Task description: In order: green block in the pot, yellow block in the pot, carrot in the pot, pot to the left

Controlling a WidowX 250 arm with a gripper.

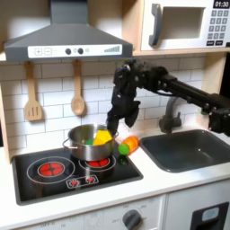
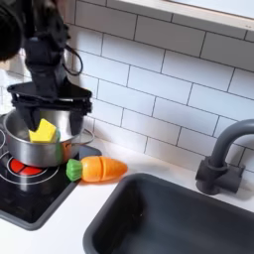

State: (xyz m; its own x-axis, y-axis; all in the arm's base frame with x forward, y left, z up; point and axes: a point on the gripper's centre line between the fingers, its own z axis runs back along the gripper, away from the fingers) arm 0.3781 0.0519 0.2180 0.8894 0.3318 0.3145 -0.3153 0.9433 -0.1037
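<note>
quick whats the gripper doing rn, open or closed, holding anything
Gripper: open, holding nothing, fingers spread above the shiny round steel pot, where the bright yellow block lies. The orange toy carrot lies beside the pot.

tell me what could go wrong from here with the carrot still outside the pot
1. The carrot lies on the counter between the stove and the sink; a poor grasp could roll it into the basin.
2. The gripper hangs close over the pot, so a sideways move might clip the rim and shove the pot.
3. The yellow block and green block already fill much of the pot, so the carrot may sit high.
</note>
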